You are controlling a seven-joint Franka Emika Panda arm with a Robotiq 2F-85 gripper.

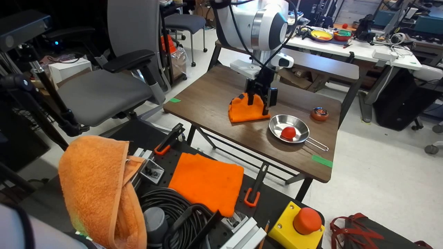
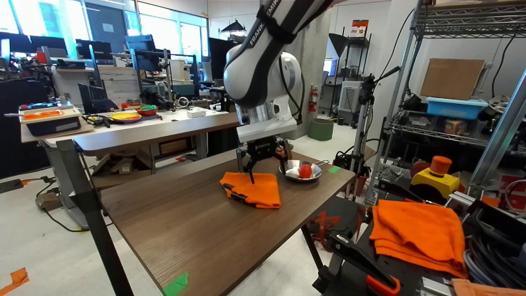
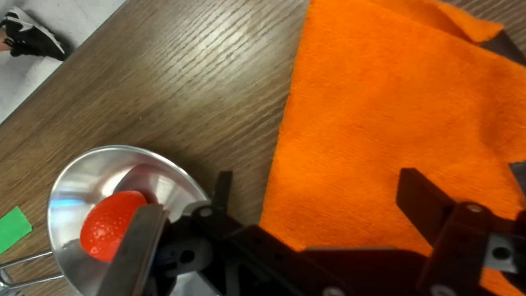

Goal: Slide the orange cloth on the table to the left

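Observation:
The orange cloth (image 1: 244, 112) lies folded on the dark brown table (image 1: 207, 95), with dark patches along one edge and a raised fold at one corner. It also shows in an exterior view (image 2: 261, 191) and in the wrist view (image 3: 361, 119). My gripper (image 3: 315, 174) points down with its fingers wide apart and nothing between them. In the wrist view one finger is over the cloth and the other is just past its edge on the pan's side. In both exterior views the gripper (image 1: 258, 108) (image 2: 268, 177) is low over the cloth. I cannot tell whether a fingertip touches it.
A metal pan (image 1: 279, 121) holding a red ball (image 1: 288, 132) stands close beside the cloth and gripper. A round orange-brown object (image 1: 319, 114) sits near the table's end. Green tape (image 1: 322, 160) marks table corners. A black cart with another orange cloth (image 1: 207, 180) stands alongside.

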